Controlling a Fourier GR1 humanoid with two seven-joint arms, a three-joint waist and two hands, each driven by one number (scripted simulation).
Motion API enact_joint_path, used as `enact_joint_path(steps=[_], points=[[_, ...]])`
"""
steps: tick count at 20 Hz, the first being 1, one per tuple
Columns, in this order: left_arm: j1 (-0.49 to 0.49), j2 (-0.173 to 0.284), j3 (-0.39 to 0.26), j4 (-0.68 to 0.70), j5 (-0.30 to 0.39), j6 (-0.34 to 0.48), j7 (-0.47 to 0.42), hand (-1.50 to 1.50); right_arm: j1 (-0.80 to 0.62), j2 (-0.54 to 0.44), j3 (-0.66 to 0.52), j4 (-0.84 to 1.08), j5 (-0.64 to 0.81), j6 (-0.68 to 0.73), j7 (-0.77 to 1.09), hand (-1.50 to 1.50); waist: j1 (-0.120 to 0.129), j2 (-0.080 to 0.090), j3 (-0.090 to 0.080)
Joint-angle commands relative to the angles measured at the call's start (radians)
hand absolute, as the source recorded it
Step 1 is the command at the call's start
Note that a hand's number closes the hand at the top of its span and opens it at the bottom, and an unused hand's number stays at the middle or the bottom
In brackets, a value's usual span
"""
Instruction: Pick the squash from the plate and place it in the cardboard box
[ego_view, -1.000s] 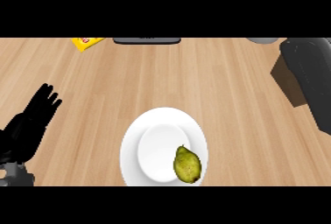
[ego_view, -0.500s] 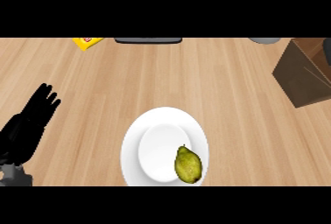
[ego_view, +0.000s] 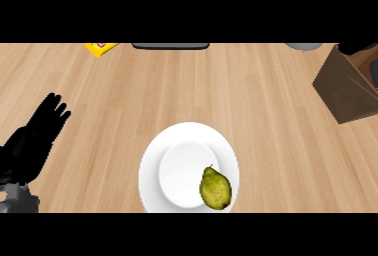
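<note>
A yellow-green, pear-shaped squash (ego_view: 215, 188) lies on the lower right part of a white plate (ego_view: 152, 170) near the counter's front edge. The brown cardboard box (ego_view: 345, 89) stands at the far right, well away from the plate. My left hand (ego_view: 35, 139) rests open at the left edge, fingers pointing up, apart from the plate. Of my right hand only a small dark bit (ego_view: 359, 48) shows at the top right corner above the box. Neither hand holds anything.
Along the counter's back edge lie a yellow packet (ego_view: 100, 47), a dark flat object (ego_view: 170, 45) and a grey round object (ego_view: 304, 46). Bare wooden counter stretches between the plate and the box.
The dark right arm that covered the box has moved up and out to the right, uncovering the box. Left hand, plate and squash have stayed put.
</note>
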Motion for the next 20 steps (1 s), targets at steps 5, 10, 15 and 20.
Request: enact_joint_path(steps=[5, 10, 15, 20], points=[[0.035, -0.018, -0.012, -0.019, -0.001, -0.007, -0.011, 0.00, 0.057, 0.010, -0.105, 0.192, -0.091, 0.018, -0.077, 1.50, 0.009, 0.003, 0.000], [0.008, 0.001, -0.002, -0.044, 0.006, 0.004, 0.034, 0.00, 0.099, 0.056, -0.149, 0.268, -0.125, -0.059, -0.128, -1.50, 0.007, 0.002, 0.001], [0.025, -0.028, -0.027, -0.049, -0.022, 0.021, 0.021, 0.00, 0.115, 0.040, -0.203, 0.295, -0.171, -0.164, -0.311, -1.50, 0.007, 0.003, 0.001], [0.013, 0.010, 0.017, -0.015, 0.007, -0.008, 0.001, 0.00, 0.127, 0.070, -0.346, 0.122, -0.320, -0.318, -0.329, -1.50, -0.019, -0.007, 0.001]])
